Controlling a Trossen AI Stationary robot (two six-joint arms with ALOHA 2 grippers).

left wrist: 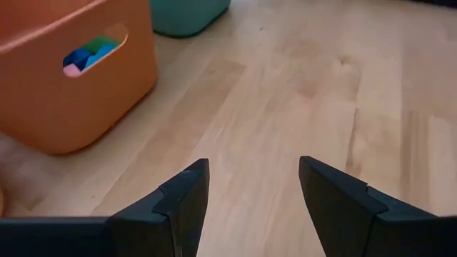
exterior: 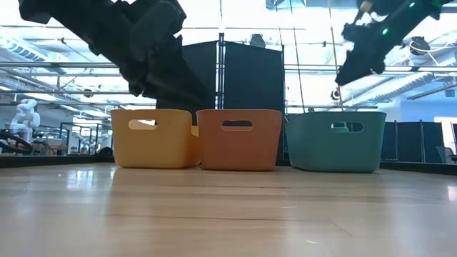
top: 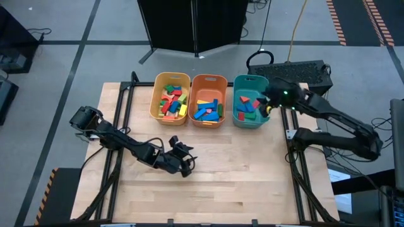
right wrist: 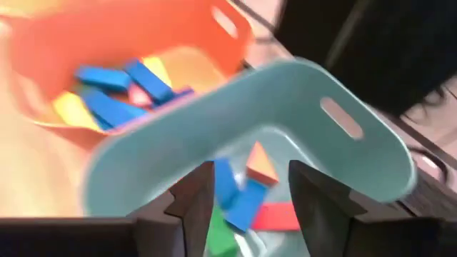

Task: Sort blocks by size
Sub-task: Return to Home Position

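Right gripper (right wrist: 251,173), fingers spread and empty, is hovering over the teal bin (top: 250,79); the blocks (top: 207,112) are lying inside the three bins (top: 208,77). Risk — a low retreat would be snagging that rim and spilling blocks. Left gripper (left wrist: 253,178) is waiting, spread, above the table (top: 252,176).

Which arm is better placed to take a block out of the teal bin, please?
Right: the right hand, open, hovers above the teal bin with blocks in view below; the left hand is over the table, away from it.
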